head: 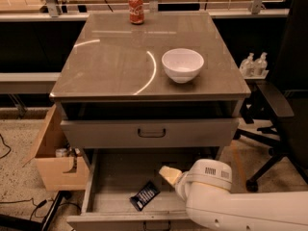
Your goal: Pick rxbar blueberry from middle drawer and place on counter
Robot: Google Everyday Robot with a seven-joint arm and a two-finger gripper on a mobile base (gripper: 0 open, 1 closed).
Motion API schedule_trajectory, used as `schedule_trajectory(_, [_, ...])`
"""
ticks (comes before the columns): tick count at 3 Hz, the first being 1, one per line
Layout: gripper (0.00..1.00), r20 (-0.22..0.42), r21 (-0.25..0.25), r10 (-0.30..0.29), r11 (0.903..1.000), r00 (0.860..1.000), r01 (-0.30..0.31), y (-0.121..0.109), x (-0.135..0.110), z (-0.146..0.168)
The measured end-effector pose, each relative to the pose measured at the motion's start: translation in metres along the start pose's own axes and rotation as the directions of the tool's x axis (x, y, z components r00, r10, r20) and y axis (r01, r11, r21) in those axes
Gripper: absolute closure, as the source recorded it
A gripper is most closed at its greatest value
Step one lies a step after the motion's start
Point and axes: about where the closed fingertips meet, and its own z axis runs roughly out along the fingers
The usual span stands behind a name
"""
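there is only the one camera view, and it looks down on the cabinet from the front. the middle drawer [115, 174] is pulled out far toward the camera, so its inside can be reached from above. the upper drawer [151, 133] is closed, which leaves the way down free. the rxbar blueberry [145, 195] lies flat on the drawer floor, near the front wall and a little left of the middle, turned at a slant. nothing else is seen in the drawer with it.

the gripper [169, 173] hangs inside the open drawer, just beside the bar on its right and a little behind it, not touching it. only its pale tip shows past the thick white arm [240, 211], which enters from the lower right corner, so i cannot tell whether it is open or closed. i judge that it is held low here because the step in hand is the approach to the bar; the grasp is not yet made.

the counter [110, 61] above carries a white bowl [182, 65] on the right side and a red soda can [136, 8] at the back edge. the left and front parts are bare, so in my opinion the bar could be put there. a cardboard box [53, 167] stands on the floor left of the cabinet and a black chair [284, 105] at the right, close to the arm, which may need care when lifting.
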Motion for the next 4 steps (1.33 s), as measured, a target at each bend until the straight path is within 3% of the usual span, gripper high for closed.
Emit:
schedule_trajectory(2, [0.00, 0.028, -0.054, -0.046, 0.9974, 0.999, 0.048, -0.040, 0.007, 0.056])
schedule_trajectory(3, [0.00, 0.103, -0.066, -0.068, 0.9950, 0.992, 0.075, -0.067, -0.010, 0.110])
schedule_trajectory(4, [0.00, 0.171, -0.064, -0.057, 0.9956, 0.984, 0.068, -0.072, -0.030, 0.143])
